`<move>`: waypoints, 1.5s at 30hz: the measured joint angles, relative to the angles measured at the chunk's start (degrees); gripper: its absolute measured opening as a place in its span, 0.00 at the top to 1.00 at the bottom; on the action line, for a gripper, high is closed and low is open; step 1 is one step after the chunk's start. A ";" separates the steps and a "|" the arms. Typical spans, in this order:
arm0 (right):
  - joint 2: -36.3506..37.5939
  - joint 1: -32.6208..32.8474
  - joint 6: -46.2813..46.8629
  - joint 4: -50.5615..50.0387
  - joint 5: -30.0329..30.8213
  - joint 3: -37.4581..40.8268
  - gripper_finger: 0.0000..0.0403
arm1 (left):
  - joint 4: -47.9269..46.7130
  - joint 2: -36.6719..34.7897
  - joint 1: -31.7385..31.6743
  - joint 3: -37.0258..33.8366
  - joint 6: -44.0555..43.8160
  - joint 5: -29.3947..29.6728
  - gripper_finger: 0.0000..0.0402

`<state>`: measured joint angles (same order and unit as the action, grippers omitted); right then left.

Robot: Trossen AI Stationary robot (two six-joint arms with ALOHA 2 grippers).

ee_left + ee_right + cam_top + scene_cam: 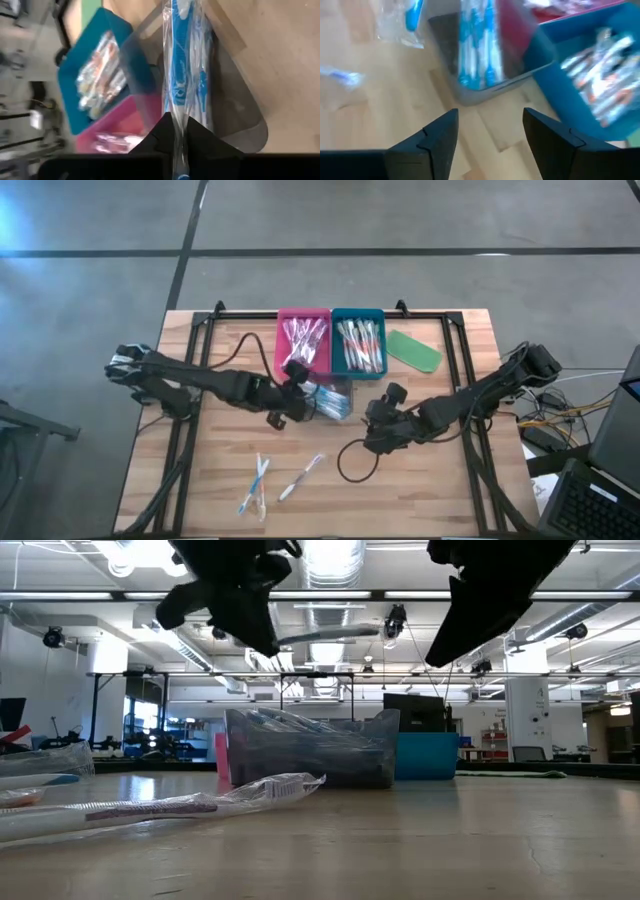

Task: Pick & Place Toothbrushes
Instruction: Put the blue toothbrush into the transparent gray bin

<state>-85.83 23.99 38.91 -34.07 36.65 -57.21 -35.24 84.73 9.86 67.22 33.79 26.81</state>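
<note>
Left hand (181,145), clamped on a wrapped blue toothbrush (181,65), hangs over the clear tray (240,115) to drop it in; right hand (490,135) gapes empty beside.

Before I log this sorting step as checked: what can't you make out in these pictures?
- How many toothbrushes lie in the clear tray: high view, the left tool covers part of it.
- Brush colours in the blue tray: right wrist view, blurred.
- Right tool finger bases: cut off by the bottom edge.
- Upper parts of the tools in the low view: cut off at the top.

Pink tray (318,315), teal tray (380,315), clear tray (345,392), green piece (414,350).
</note>
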 joint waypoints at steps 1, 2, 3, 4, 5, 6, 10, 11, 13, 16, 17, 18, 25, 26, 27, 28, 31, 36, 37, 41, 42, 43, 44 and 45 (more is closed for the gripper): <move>0.25 0.00 0.15 -0.38 1.00 0.00 0.47 | -0.18 0.00 -0.86 0.00 -0.52 -1.16 0.95; 0.58 0.00 0.17 -0.68 1.46 0.00 0.47 | -0.45 0.08 -1.57 0.00 -0.59 -1.30 0.95; 0.89 -0.04 0.17 -0.78 1.78 0.00 0.48 | -0.78 0.24 -2.29 0.00 -0.62 -1.29 0.95; 1.13 -0.04 0.18 -0.77 1.93 0.00 0.49 | -0.98 0.55 -2.95 0.00 -0.66 -1.29 0.95; 1.33 -0.04 0.18 -0.75 1.97 0.00 0.49 | -1.19 0.82 -3.54 0.00 -0.68 -1.38 0.95; 1.48 -0.01 0.17 -0.89 1.97 0.00 0.50 | -1.60 1.02 -4.11 0.00 -0.72 -1.62 0.95; 1.86 -0.01 0.17 -1.97 2.36 0.00 0.53 | -3.08 1.80 -5.89 0.57 -1.19 -2.11 0.95; 1.89 -0.03 0.18 -1.81 2.45 0.00 0.53 | -4.18 2.27 -6.22 1.17 -1.86 -2.18 0.95; 1.89 -0.04 0.16 -1.93 2.48 0.00 0.54 | -5.66 3.42 -6.52 2.90 -3.19 -2.28 0.95; 2.12 0.00 0.16 -2.27 2.50 0.00 0.56 | -7.64 5.46 -6.49 5.91 -3.55 -2.26 0.95; 2.19 0.00 0.16 -2.38 2.51 0.00 0.56 | -8.03 6.22 -6.49 6.87 -3.55 -2.28 0.95; 2.22 0.00 0.16 -2.58 2.51 0.00 0.56 | -8.46 7.15 -6.44 7.77 -3.57 -2.33 0.95; 2.29 0.00 0.30 -4.77 2.50 0.00 0.59 | -14.99 12.80 -7.13 12.04 -4.75 -3.15 0.95; 2.31 0.00 0.41 -5.16 2.48 0.00 0.59 | -15.24 13.42 -7.25 12.24 -4.75 -3.15 0.95; 2.33 0.00 0.42 -5.26 2.48 0.00 0.59 | -15.04 13.91 -7.36 12.30 -4.76 -3.15 0.95; 2.41 0.00 0.45 -5.26 2.48 0.00 0.59 | -14.94 14.36 -7.45 12.31 -4.75 -3.15 0.95; 2.48 0.00 0.58 -5.32 2.48 0.00 0.58 | -14.94 15.42 -7.76 12.31 -4.51 -3.09 0.95; 2.50 0.00 0.58 -5.28 2.48 0.00 0.55 | -14.76 16.99 -8.06 12.31 -4.32 -2.93 0.95; 2.50 0.00 0.58 -5.24 2.48 0.00 0.54 | -14.76 17.33 -8.06 12.31 -4.32 -2.93 0.95; 2.50 0.00 0.58 -5.21 2.48 0.03 0.52 | -14.60 18.52 -8.06 12.31 -4.28 -2.93 0.95; 2.50 0.00 0.58 -5.19 2.48 0.09 0.52 | -14.31 18.68 -8.06 12.31 -4.18 -2.93 0.95; 2.50 0.00 0.58 -5.19 2.48 0.15 0.52 | -14.06 18.75 -8.06 12.31 -3.93 -2.93 0.95; 2.50 0.00 0.58 -5.16 2.48 0.21 0.52 | -13.96 18.80 -8.06 12.31 -3.85 -2.93 0.95; 2.50 0.00 0.58 -5.17 2.48 0.27 0.51 | -13.76 18.82 -8.06 12.31 -3.81 -2.93 0.95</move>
<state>-83.33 23.99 39.48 -39.24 39.13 -56.95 -48.99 103.55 1.80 79.53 29.98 23.88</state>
